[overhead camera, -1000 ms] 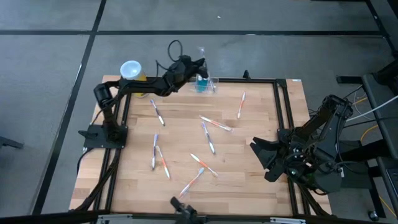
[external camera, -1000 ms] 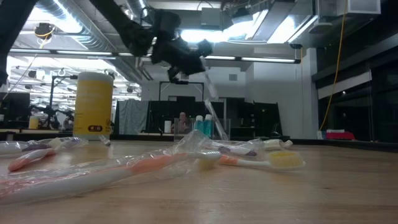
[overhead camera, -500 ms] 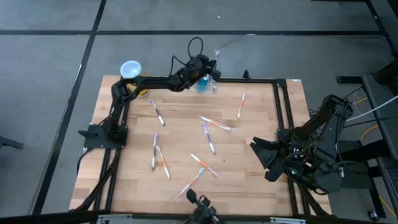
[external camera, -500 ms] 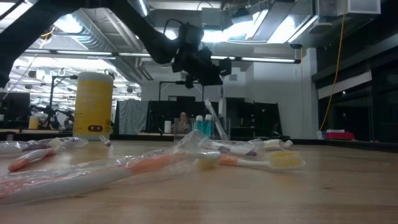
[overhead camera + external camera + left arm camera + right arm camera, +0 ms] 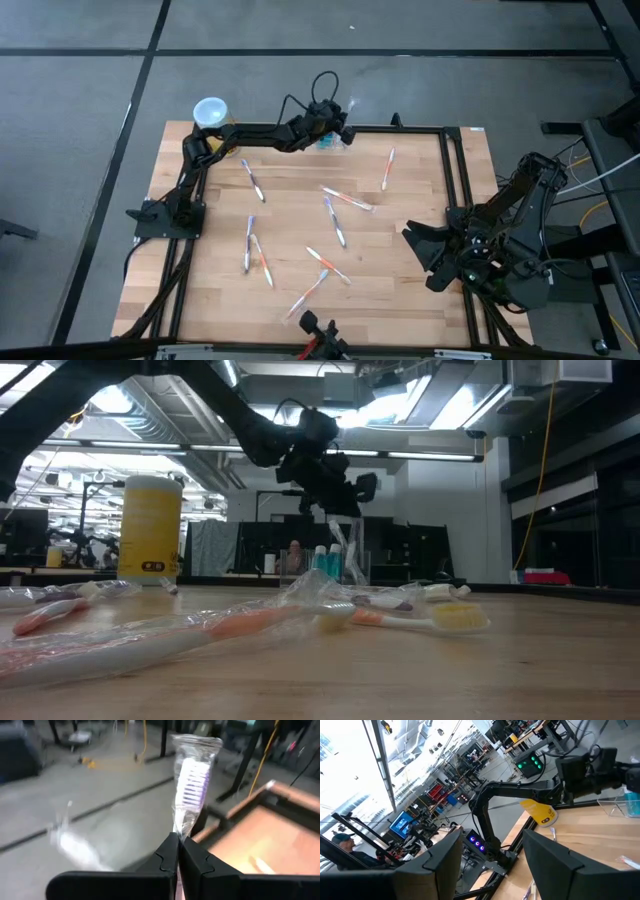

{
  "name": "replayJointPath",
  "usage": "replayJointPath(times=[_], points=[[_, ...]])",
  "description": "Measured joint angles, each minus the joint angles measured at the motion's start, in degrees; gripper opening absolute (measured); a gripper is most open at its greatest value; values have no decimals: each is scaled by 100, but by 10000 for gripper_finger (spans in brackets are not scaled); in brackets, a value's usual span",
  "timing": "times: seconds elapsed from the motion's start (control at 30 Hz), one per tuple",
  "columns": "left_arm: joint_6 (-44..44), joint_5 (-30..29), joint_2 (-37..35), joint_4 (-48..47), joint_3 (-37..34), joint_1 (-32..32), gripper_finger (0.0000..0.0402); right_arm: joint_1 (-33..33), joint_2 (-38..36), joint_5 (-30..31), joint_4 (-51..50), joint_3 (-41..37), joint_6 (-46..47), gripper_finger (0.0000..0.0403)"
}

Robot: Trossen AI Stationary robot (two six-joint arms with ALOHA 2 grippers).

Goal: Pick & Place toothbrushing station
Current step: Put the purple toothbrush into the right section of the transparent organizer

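The clear toothbrushing station (image 5: 331, 141) stands at the upper centre of the high view, on the far edge of the desk (image 5: 300, 240). Above it hangs the left claw (image 5: 340, 126), clamped on a wrapped toothbrush (image 5: 192, 787) with purple bristles. More wrapped toothbrushes (image 5: 335, 215) lie scattered mid-desk. A yellow canister (image 5: 149, 527) stands at upper left. The right claw (image 5: 425, 255) waits at right, fingers partly open.
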Motion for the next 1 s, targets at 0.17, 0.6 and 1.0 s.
replayJointPath(times=[0.17, 0.6, 1.0], points=[[-84, -80, -1, -596, 0, -14, 2, 0, 0, 0, 5, 0, -87, 213], [-15, 109, -360, -1581, -7, -74, 2, 11, 0, -88, -2, -1, -226, 213], [220, 181, -773, -1409, 0, 38, 2, 11, 0, -66, -13, -2, -426, 213]])
